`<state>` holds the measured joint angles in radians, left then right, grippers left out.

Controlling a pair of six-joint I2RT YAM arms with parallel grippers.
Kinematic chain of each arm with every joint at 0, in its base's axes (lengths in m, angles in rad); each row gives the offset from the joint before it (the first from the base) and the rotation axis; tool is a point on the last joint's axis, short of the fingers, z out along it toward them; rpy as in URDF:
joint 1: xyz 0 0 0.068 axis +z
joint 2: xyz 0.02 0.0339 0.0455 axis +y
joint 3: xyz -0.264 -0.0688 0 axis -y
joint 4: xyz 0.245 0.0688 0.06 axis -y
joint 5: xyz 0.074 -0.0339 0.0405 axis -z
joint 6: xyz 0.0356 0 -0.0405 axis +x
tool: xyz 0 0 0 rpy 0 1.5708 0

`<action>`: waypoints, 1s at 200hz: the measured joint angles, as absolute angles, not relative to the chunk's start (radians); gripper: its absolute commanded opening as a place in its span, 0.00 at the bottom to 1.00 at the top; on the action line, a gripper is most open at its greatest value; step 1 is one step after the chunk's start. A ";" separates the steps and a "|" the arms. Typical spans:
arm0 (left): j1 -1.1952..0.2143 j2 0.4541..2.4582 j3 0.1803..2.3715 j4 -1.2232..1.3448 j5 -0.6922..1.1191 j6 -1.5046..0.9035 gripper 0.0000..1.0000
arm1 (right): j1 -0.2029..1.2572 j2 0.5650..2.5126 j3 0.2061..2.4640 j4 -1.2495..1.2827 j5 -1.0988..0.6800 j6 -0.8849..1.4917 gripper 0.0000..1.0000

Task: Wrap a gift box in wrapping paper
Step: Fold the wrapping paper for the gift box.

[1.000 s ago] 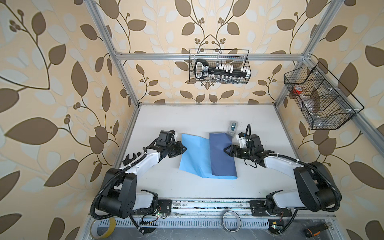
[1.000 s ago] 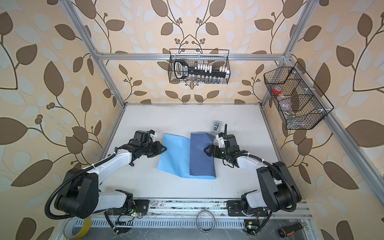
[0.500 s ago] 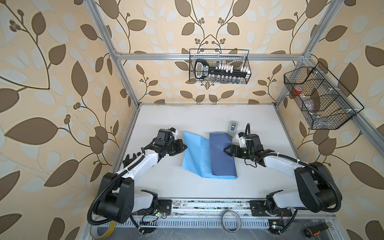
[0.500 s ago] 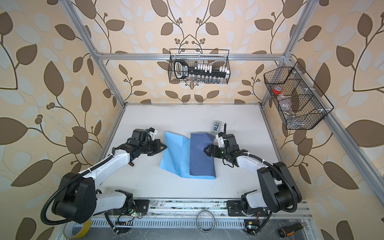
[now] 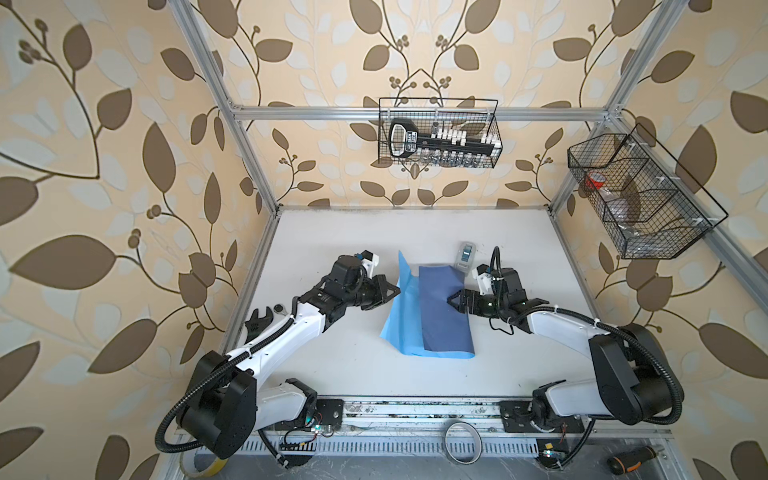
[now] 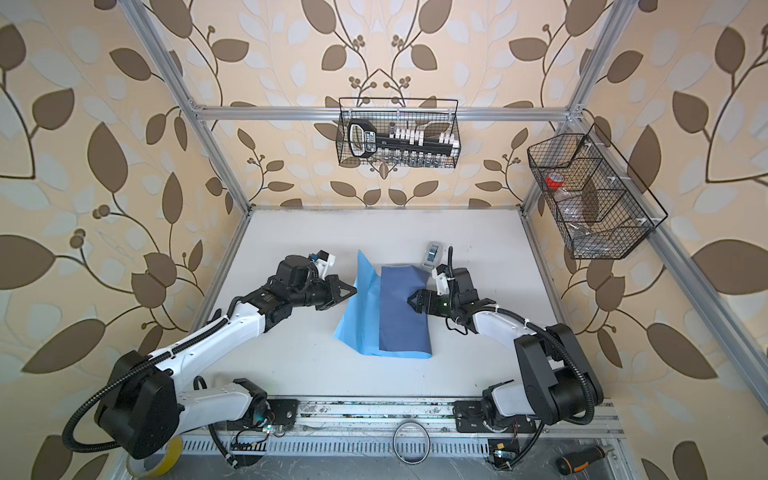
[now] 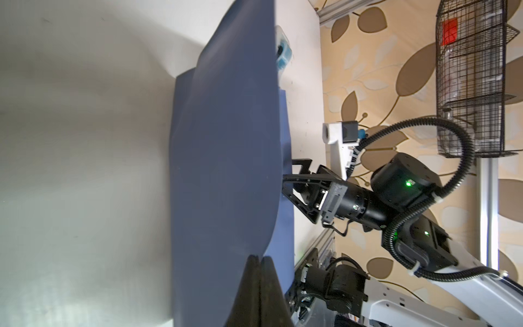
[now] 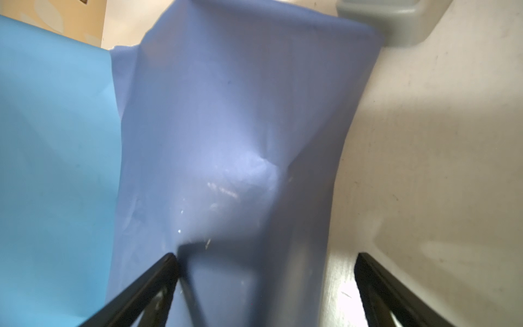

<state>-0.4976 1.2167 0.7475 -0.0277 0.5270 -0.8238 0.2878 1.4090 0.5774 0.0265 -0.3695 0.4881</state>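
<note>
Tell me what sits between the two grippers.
Only the wrapping paper: the left gripper pinches its light-blue edge, and the dark flap reaches the open right gripper. Both top views show it; no gift box is visible.

White arms with black joints, corrugated black cables, green lights.

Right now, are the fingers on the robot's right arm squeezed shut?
No, in the right wrist view the right fingers stand wide apart, with the folded blue paper lying ahead of them.
</note>
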 measured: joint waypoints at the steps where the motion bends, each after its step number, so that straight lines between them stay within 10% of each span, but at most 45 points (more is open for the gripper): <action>1: -0.502 1.218 0.748 -0.025 0.525 -0.828 0.00 | 0.288 1.409 0.577 0.027 -0.370 0.488 0.97; 200: -0.799 1.717 0.997 0.186 0.319 -1.076 0.00 | 0.288 1.417 0.578 0.039 -0.381 0.482 0.97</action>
<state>-0.7990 1.7168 0.9970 0.1860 0.3191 -1.0763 0.2878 1.4174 0.5781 0.0387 -0.3813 0.4824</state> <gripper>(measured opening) 0.048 0.970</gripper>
